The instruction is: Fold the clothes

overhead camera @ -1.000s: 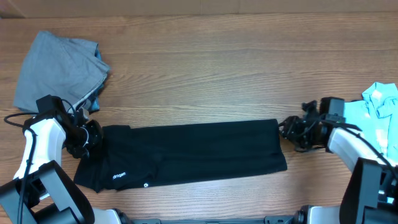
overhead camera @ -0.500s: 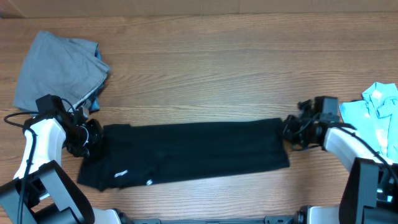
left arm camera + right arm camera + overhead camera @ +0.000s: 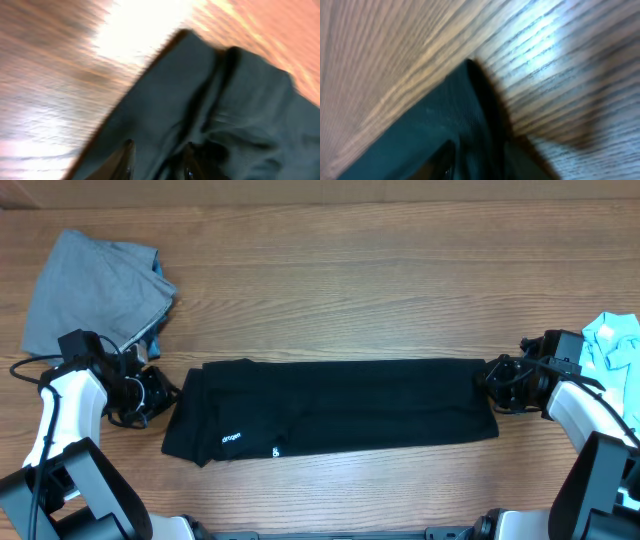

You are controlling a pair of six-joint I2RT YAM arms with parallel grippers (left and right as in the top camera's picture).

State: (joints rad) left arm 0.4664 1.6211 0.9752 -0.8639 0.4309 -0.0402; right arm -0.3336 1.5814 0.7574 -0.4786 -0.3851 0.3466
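The wooden table (image 3: 350, 290) carries everything. The black shirt (image 3: 340, 405) lies stretched flat as a long band between the two grippers. Since a second ago it has slid toward the right gripper, its small white lettering moving along with it.

A crumpled grey garment (image 3: 95, 285) sits beyond the left gripper, well apart from the shirt. A light-blue one (image 3: 612, 345) lies just behind the right arm.

Both arms reach low and inward. The left gripper (image 3: 160, 393) is at the shirt's near end. The right gripper (image 3: 492, 372) has drawn back outward with the far end.

In the blurred wrist views each pair of fingers stands a little apart, with black cloth lying in the gap.
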